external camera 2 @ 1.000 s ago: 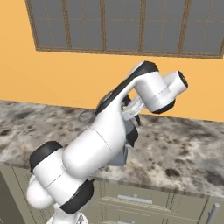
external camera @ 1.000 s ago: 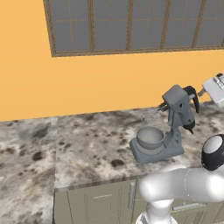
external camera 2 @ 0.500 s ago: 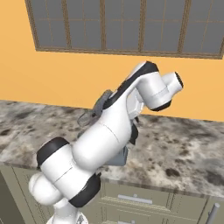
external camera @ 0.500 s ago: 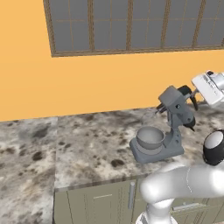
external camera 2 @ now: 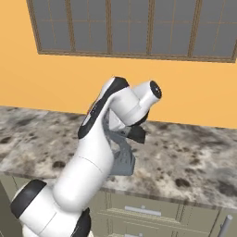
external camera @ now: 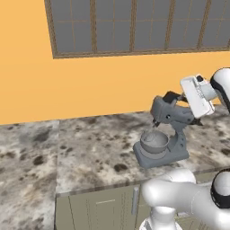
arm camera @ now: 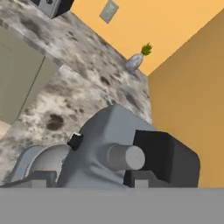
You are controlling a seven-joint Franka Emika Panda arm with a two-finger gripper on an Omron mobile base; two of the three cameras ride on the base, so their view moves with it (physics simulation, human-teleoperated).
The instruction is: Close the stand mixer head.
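The small grey stand mixer stands on the speckled counter near the wall. Its slate-grey head is still tilted partway up over the round silver-grey bowl. My gripper rests on the top rear of the head, and the white hand reaches in from the right. In the hand view the head is very close, with a small black knob on its side and the bowl to the left. My gripper is open, its tips spread apart against the head. In the right base view my arm covers most of the mixer.
A marbled counter runs left of the mixer, with cabinet doors below its front edge. An orange wall and a window rise behind. The hand view has a small vase with a green sprig against the wall.
The mixer head has swung down from its raised tilt towards the bowl. My hand has moved left and down with it, staying on the head's top.
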